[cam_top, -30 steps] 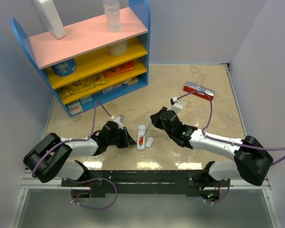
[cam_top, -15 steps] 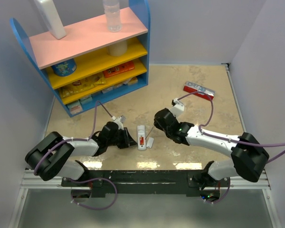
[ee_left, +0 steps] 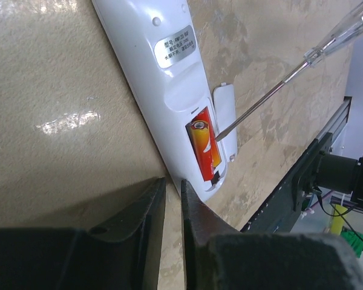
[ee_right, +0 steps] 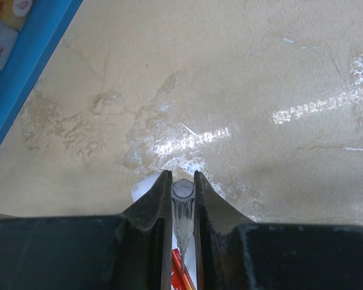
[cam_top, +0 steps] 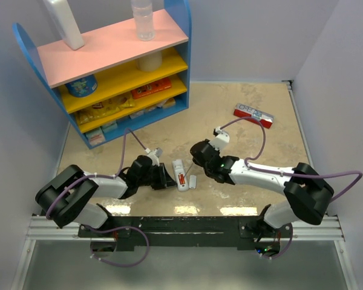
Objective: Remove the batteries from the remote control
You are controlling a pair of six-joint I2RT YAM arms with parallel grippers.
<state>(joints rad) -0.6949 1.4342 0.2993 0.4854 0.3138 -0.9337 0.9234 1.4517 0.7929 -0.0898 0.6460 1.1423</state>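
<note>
The white remote control [cam_top: 179,174] lies back-up on the table with its battery bay open. A red-orange battery [ee_left: 204,144] sits in the bay, and it also shows in the right wrist view [ee_right: 184,273]. The white cover [cam_top: 192,180] lies just right of the remote [ee_left: 163,90]. My right gripper [cam_top: 199,158] is shut on a clear-handled screwdriver [ee_right: 183,208], whose metal shaft [ee_left: 260,103] reaches down with its tip at the battery. My left gripper [ee_left: 169,182] is shut and empty, with its tips against the remote's left edge.
A blue shelf unit [cam_top: 109,72] with snacks and bottles stands at the back left. A red-and-white flat box [cam_top: 253,114] lies at the back right. The black mounting rail [cam_top: 181,228] runs along the near edge. Walls close in both sides.
My right gripper has dipped and turned a little, keeping the screwdriver tip at the battery bay. My left gripper has edged right, up against the remote.
</note>
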